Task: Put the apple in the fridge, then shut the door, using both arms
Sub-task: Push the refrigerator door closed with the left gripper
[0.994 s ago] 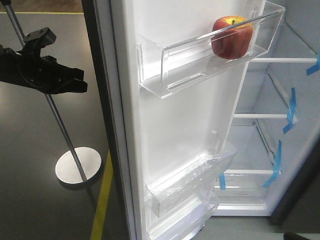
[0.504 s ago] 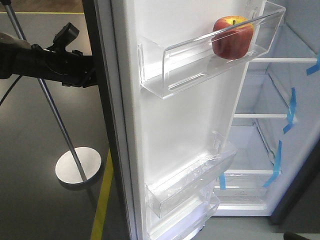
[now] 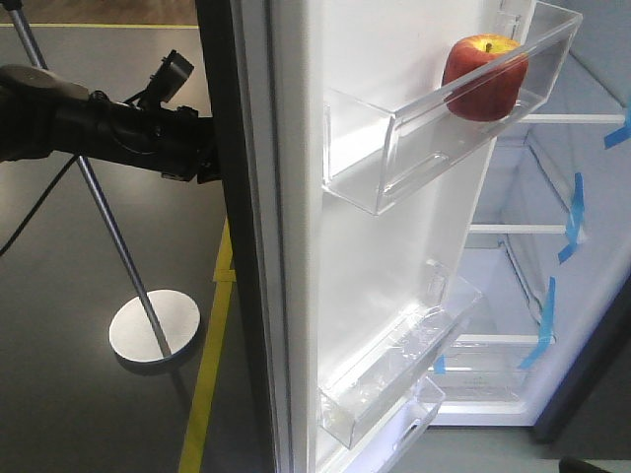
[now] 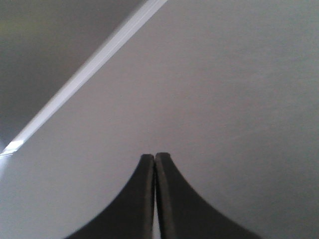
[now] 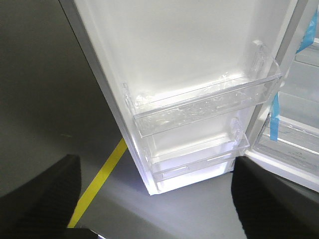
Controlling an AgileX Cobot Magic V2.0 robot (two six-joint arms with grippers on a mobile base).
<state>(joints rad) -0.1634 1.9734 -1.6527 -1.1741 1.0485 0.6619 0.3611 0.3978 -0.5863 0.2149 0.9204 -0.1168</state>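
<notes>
1. Apple (image 3: pixel 485 79), red with a yellow patch at the stem, sits in the upper right of my front view. It rests in the top clear bin (image 3: pixel 394 158) on the inner side of the door (image 3: pixel 296 315).
2. I see the door partly open, its white inner face towards the camera and its dark edge left of centre. Two more clear bins sit lower on it.
3. At the right edge the fridge (image 3: pixel 513 296) shows white shelves and strips of blue tape (image 3: pixel 575 212).
4. My left arm (image 3: pixel 99 123) reaches from the left edge to the door's outer side; the door edge hides its tip.
5. In the left wrist view the left tool (image 4: pixel 155 158) has its two black fingers pressed together, gripping nothing, and points at the flat grey door face. I cannot tell if it touches.
6. The right tool (image 5: pixel 154 160) is spread wide and holds nothing. Its fingers fill the lower corners of its wrist view, with the lower door bins between them.
7. A yellow line (image 3: pixel 212 365) crosses the dark floor, and a metal stand (image 3: pixel 155 327) sits at lower left.
</notes>
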